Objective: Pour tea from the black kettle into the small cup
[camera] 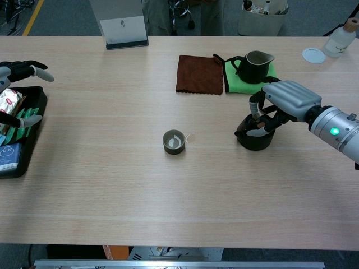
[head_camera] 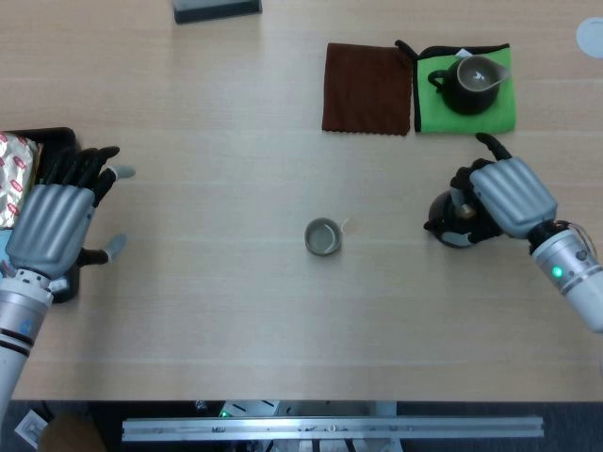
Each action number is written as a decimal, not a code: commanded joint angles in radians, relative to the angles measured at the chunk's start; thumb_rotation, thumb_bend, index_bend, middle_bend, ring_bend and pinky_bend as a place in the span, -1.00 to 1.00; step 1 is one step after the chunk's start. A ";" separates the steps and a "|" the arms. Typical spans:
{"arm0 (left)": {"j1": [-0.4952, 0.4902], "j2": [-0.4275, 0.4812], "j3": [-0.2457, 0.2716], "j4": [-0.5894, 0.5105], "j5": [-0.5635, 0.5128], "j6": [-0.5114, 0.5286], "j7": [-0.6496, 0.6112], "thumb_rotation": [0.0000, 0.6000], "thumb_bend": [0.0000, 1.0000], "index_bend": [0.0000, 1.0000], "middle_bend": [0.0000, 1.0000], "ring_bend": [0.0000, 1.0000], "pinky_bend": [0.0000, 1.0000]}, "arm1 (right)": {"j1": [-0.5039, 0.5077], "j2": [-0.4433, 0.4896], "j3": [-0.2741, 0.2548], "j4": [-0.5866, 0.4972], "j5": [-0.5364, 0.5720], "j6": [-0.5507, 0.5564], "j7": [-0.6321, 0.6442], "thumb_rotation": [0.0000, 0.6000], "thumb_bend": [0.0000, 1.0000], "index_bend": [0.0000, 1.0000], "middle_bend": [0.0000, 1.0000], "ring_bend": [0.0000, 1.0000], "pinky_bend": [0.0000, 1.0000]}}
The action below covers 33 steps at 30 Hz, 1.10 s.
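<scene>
1. Two robot hands showed over the counter (head_camera: 207, 311), one at each side.
2. At the counter's 3 o'clock side, the black kettle (camera: 255, 139) stood upright on the wood, its spout pointing toward 9 o'clock.
3. The right robot hand (camera: 286, 101) lay over the kettle's top from the 3 o'clock side, fingers (camera: 257, 105) curled down around its handle area and touching it; whether the grip was fully closed could not be told.
4. The small cup (head_camera: 322, 236) sat near the middle of the counter, well apart from the kettle, at the kettle's 9 o'clock. It stood upright with something pale visible inside.
5. The left robot hand (head_camera: 58, 221) hovered at the counter's 9 o'clock edge, fingers spread apart and holding nothing.
6. Beneath and beside that hand lay a black tray (camera: 25, 151) with packets in it, among them a red-and-silver one.
7. At 12 o'clock from the kettle, a green cloth (head_camera: 495, 108) carried a dark pitcher (head_camera: 469, 85), upright, its handle toward 9 o'clock.
8. A brown cloth (head_camera: 367, 87) lay flat just beside the green one, on its 9 o'clock side.
9. A card stand (camera: 123, 28) stood at the far edge, toward 11 o'clock from the cup.
10. A pale coaster (camera: 313, 54) and a bottle (camera: 343, 36) sat at the far 2 o'clock corner.
</scene>
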 commanded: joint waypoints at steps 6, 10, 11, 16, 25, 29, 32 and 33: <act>0.003 0.006 -0.007 -0.004 0.005 0.013 -0.010 1.00 -0.46 -0.61 -0.83 -0.84 -0.89 | -0.005 0.050 0.007 -0.060 -0.012 0.035 -0.025 0.48 -1.00 -0.27 -0.39 -0.58 -1.00; 0.008 0.012 -0.009 -0.006 0.012 0.026 -0.017 1.00 -0.46 -0.61 -0.83 -0.84 -0.89 | -0.023 0.094 0.012 -0.106 -0.033 0.089 -0.037 0.50 -1.00 -0.38 -0.46 -0.64 -1.00; 0.011 0.015 -0.008 -0.004 0.018 0.031 -0.021 1.00 -0.46 -0.61 -0.83 -0.84 -0.89 | -0.033 0.110 0.013 -0.121 -0.040 0.112 -0.042 0.56 -1.00 -0.39 -0.47 -0.64 -1.00; 0.033 0.023 -0.004 0.013 0.045 0.068 -0.047 1.00 -0.46 -0.61 -0.83 -0.84 -0.89 | -0.092 0.181 0.014 -0.169 -0.057 0.230 -0.094 1.00 -1.00 -0.39 -0.47 -0.64 -1.00; 0.096 -0.001 0.001 0.071 0.094 0.182 -0.076 1.00 -0.46 -0.61 -0.81 -0.84 -0.89 | -0.238 0.299 -0.011 -0.234 -0.082 0.444 -0.139 1.00 -0.98 -0.39 -0.46 -0.64 -1.00; 0.120 -0.006 -0.004 0.087 0.104 0.230 -0.065 1.00 -0.46 -0.61 -0.81 -0.84 -0.89 | -0.308 0.328 -0.028 -0.237 -0.082 0.521 -0.127 1.00 -0.97 -0.39 -0.46 -0.64 -1.00; 0.140 -0.009 -0.002 0.101 0.110 0.262 -0.042 1.00 -0.46 -0.61 -0.81 -0.84 -0.89 | -0.358 0.345 -0.039 -0.232 -0.076 0.569 -0.113 1.00 -0.97 -0.38 -0.46 -0.64 -1.00; 0.148 -0.011 0.000 0.104 0.114 0.273 -0.036 1.00 -0.46 -0.61 -0.81 -0.84 -0.89 | -0.377 0.349 -0.042 -0.228 -0.075 0.589 -0.109 1.00 -0.97 -0.38 -0.46 -0.64 -1.00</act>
